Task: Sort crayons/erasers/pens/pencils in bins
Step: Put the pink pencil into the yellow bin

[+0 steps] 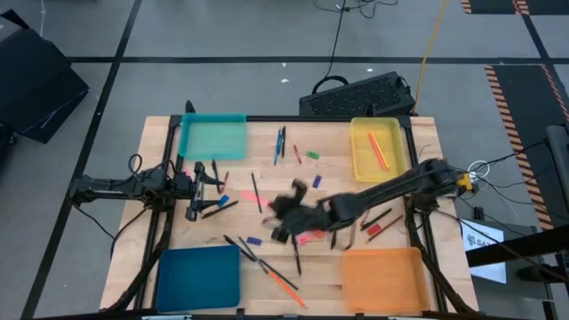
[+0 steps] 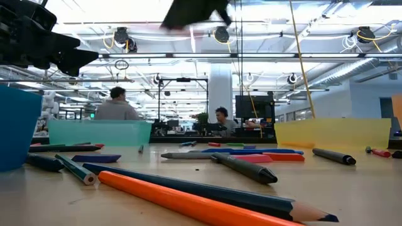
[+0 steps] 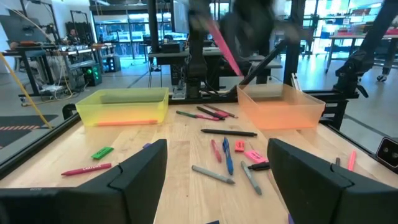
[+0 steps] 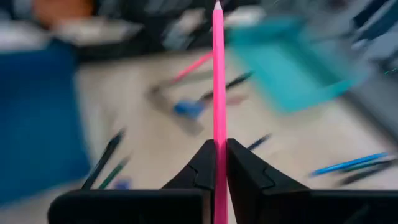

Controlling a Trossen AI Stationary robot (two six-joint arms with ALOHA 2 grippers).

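My right gripper [image 1: 283,213] hangs blurred over the middle of the table, shut on a pink pencil [image 4: 218,74]. My left gripper [image 3: 216,152] waits open at the table's left side [image 1: 200,188], between the teal bin [image 1: 213,135] and the dark blue bin [image 1: 197,277]. The yellow bin [image 1: 378,147] stands at the far right and holds orange pencils. The orange bin [image 1: 382,277] stands at the near right. Pens, pencils, crayons and erasers lie scattered on the wood between the bins. My right gripper pinches the pink pencil's shaft [image 4: 218,134] between its two fingertips. The pencil runs along the fingers and sticks out well past them to its far end [image 4: 217,7]. In the left wrist view it hangs slanted [image 3: 224,46], clear of the table.
A long orange pencil [image 2: 188,201] and dark pens [image 2: 245,168] lie near the front edge. A green eraser [image 3: 102,152], a red crayon [image 3: 87,168] and blue and red pens [image 3: 227,152] lie mid-table. A black case [image 1: 360,93] sits beyond the far edge. People sit in the room behind.
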